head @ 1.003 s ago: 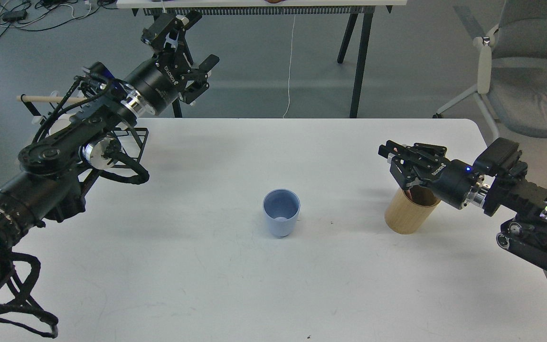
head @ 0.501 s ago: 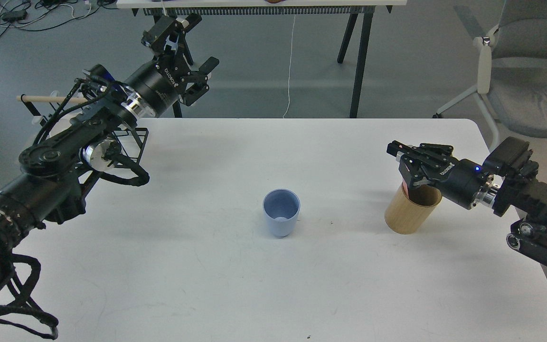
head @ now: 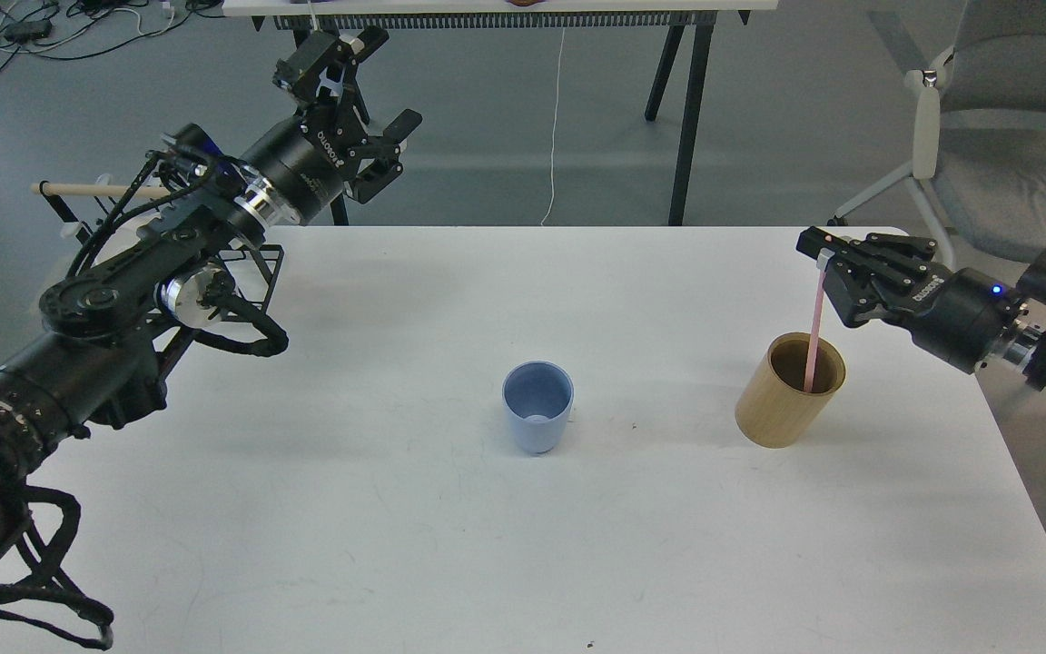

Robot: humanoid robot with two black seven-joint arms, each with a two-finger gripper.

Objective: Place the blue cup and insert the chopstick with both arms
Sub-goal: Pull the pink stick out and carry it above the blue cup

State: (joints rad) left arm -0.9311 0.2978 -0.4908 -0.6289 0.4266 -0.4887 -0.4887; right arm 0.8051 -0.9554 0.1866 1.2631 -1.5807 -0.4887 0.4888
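Observation:
The blue cup stands upright and empty near the middle of the white table. To its right is a taller tan cylinder. My right gripper is above and right of that cylinder, shut on the top end of the pink chopstick. The chopstick hangs almost straight down, its lower end still inside the cylinder's mouth. My left gripper is raised beyond the table's far left edge, open and holding nothing.
A black wire rack with a pale wooden dowel sits at the table's far left, partly behind my left arm. A grey chair stands off the far right corner. Another table's black legs lie beyond.
My right gripper has risen and moved right from the tan cylinder's mouth, drawing the pink chopstick up out of it. The left arm has barely shifted. The blue cup has not moved.

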